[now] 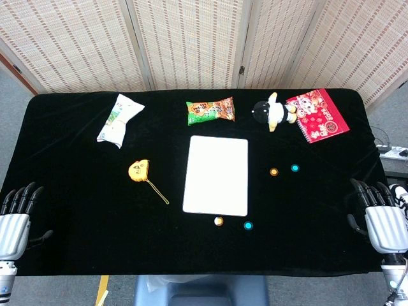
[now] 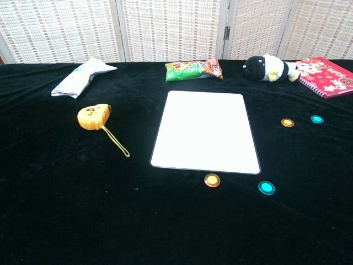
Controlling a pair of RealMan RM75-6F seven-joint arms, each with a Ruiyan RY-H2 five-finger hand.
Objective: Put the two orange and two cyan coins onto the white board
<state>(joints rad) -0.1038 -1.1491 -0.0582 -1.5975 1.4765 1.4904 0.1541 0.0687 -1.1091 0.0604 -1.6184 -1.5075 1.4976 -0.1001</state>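
The white board (image 1: 216,175) (image 2: 205,131) lies flat in the middle of the black table. One orange coin (image 1: 218,221) (image 2: 212,180) and one cyan coin (image 1: 248,225) (image 2: 266,187) sit just past its near edge. A second orange coin (image 1: 274,171) (image 2: 287,122) and a second cyan coin (image 1: 294,168) (image 2: 316,118) lie to the right of the board. My left hand (image 1: 16,217) hangs at the near left table edge, fingers apart, holding nothing. My right hand (image 1: 381,213) is at the near right edge, also empty with fingers spread. The chest view shows neither hand.
A yellow pumpkin-face pouch (image 1: 139,170) (image 2: 92,116) with a cord lies left of the board. Along the back are a white packet (image 1: 118,119) (image 2: 82,77), a green-orange snack bag (image 1: 211,110) (image 2: 194,70), a black-and-white plush toy (image 1: 271,112) (image 2: 270,68) and a red notebook (image 1: 317,115) (image 2: 328,68).
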